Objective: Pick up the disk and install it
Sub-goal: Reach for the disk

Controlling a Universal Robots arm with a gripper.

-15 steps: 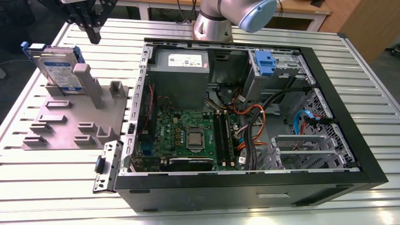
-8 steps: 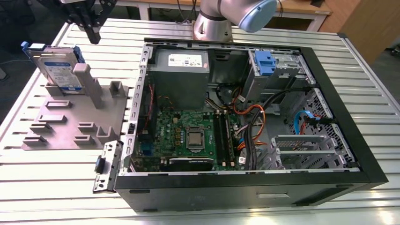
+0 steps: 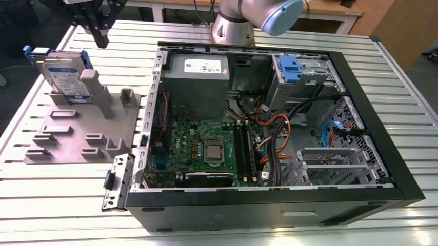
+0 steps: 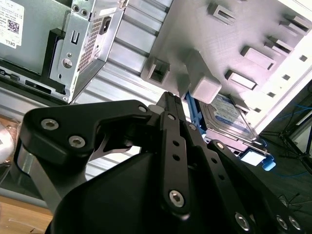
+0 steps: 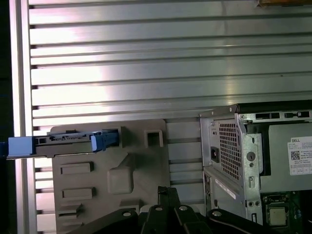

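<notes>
The disk [image 3: 65, 74] stands upright on edge in a slot of the grey fixture plate [image 3: 68, 138], at the exterior view's left. It is silver with a white-and-blue label and a blue bracket. In the second wrist view the disk [image 4: 229, 117] shows behind a grey post, and in the first wrist view the disk [image 5: 63, 141] shows edge-on. My gripper [image 3: 101, 41] hangs above and behind the disk, apart from it. In both wrist views the gripper [image 4: 169, 97] [image 5: 168, 191] has its black fingers together with nothing between them.
An open computer case [image 3: 383, 148] lies on the slatted metal table [image 3: 61, 205], to the right of the plate in the exterior view. Inside are a grey power-supply box [image 3: 198, 77], a motherboard [image 3: 205, 148], cables and a drive bay with a blue latch [image 3: 291, 69].
</notes>
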